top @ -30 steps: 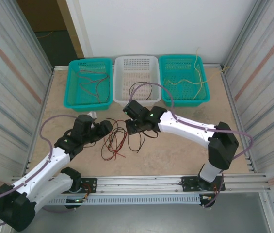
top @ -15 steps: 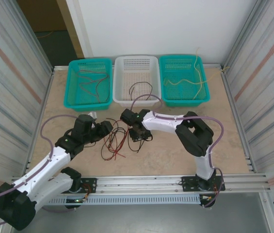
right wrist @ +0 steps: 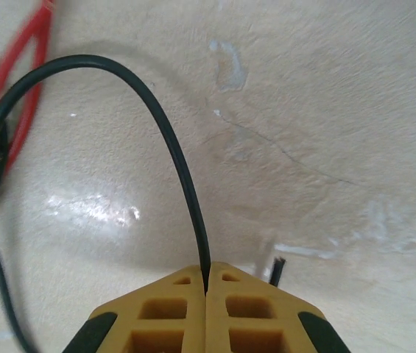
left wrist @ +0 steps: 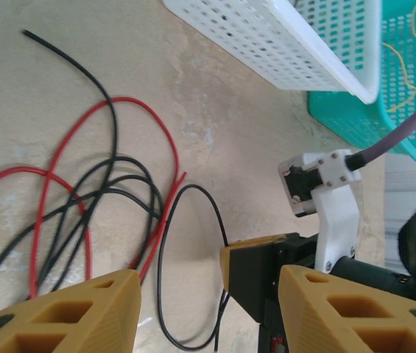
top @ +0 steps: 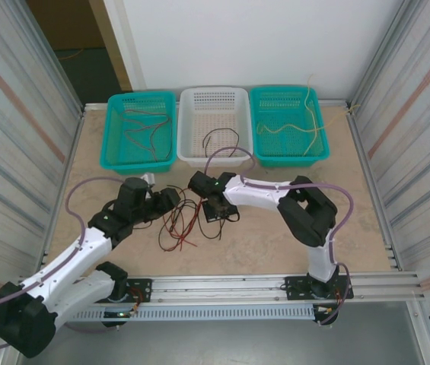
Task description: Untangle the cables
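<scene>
A tangle of red and black cables lies on the table between my two arms. In the left wrist view, red loops cross black ones, and a single black loop runs off to the right. My right gripper is shut on that black cable, pinching it at the very fingertips, low over the table; its cut end pokes out beside the fingers. My left gripper stands open at the tangle's left side, nothing between its fingers. From above, the left gripper and right gripper flank the pile.
Three baskets line the far edge: a teal one with reddish cables, a white one with a dark cable, a teal one with yellow cables. Metal walls close both sides. The right arm's elbow is folded close by.
The right arm folded in and dropped its gripper to the table at the tangle's right edge, then shut on the black cable. The left arm has hardly moved.
</scene>
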Controlling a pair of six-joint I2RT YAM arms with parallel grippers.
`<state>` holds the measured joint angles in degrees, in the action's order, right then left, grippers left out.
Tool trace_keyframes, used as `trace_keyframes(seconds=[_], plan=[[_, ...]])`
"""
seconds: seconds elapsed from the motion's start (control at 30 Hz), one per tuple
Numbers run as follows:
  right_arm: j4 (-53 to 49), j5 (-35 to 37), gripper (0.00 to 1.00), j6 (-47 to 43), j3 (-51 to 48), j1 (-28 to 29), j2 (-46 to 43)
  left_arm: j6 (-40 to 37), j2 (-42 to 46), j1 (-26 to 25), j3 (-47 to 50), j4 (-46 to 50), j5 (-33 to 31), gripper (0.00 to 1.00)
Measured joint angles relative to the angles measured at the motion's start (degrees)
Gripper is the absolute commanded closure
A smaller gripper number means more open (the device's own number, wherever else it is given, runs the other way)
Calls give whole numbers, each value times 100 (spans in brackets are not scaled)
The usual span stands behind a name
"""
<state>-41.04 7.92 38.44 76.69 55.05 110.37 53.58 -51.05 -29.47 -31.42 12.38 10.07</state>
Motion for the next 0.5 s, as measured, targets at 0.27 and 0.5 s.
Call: trace_keyframes(seconds=[0.27,0.5], plan=[[498,264,100,-391,-101,227,-1893,-131,-188,-225,-120,-870,413,41],[844,393,100,-632,-101,382,-2715,-374,-437,-317,-527,-1119,503,52]])
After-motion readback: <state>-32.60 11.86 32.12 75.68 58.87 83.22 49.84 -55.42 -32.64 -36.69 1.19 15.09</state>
